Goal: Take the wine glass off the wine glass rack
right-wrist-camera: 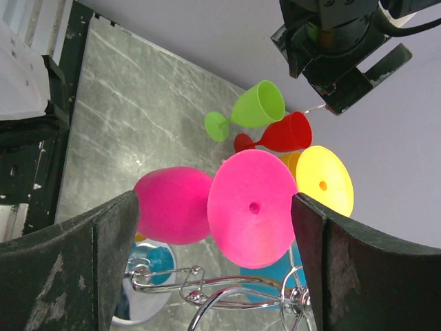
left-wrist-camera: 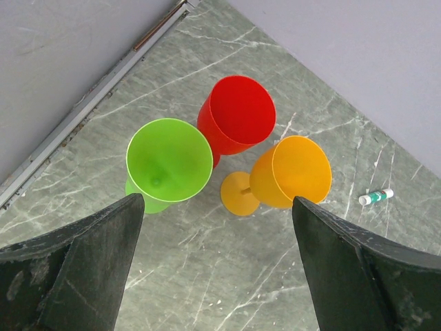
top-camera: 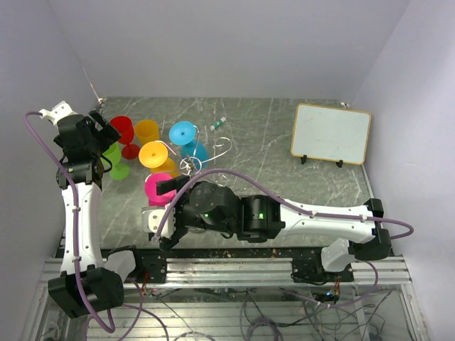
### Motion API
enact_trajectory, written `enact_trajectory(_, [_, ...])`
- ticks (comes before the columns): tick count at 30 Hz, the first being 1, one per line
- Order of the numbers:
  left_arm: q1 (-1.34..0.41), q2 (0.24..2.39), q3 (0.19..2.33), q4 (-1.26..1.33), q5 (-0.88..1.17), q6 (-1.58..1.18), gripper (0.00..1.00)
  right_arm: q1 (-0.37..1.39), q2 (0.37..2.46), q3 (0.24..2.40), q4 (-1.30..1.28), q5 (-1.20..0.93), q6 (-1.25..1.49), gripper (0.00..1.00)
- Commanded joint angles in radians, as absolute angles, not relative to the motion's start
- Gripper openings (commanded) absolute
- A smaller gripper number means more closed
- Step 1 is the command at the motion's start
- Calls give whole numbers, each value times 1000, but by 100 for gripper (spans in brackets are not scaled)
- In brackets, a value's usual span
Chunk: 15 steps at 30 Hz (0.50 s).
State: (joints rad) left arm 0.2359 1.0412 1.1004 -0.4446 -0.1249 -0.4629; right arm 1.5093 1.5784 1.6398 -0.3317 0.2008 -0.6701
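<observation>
Right wrist: R gripper [right-wrist-camera: 213, 201] has its jaws wide apart, pink glass [right-wrist-camera: 253, 207] between them w/ foot facing the cam. Can't tell if the pads touch it. Rack [right-wrist-camera: 195, 295] shows between the fingers too, curled chrome wires and round base in frame.

Six glasses total. 3 at the rack: pink, yellow [right-wrist-camera: 324, 181], blue [top-camera: 183, 133]; blue is mostly hidden behind pink here. 3 on the table [left-wrist-camera: 227, 276] beyond: green [left-wrist-camera: 169, 160], red [left-wrist-camera: 238, 114], orange [left-wrist-camera: 291, 171].

L gripper [left-wrist-camera: 217, 200] is spread open and empty, above those three. One marker [left-wrist-camera: 376, 197] to its right. One whiteboard [top-camera: 331, 133] well off to the right of both grippers. Top view: green partly hidden by L arm [top-camera: 79, 206].
</observation>
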Motion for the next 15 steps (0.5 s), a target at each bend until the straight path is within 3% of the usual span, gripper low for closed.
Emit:
enact_trajectory(1, [247,1037,1098,-411,-106,-456,99,1502,1571,1650,-307,198,-703,87])
enact_trajectory(15, [253,1038,1098,-411,-95,-459,99,1467,1625,1679,-339,189,-694,59])
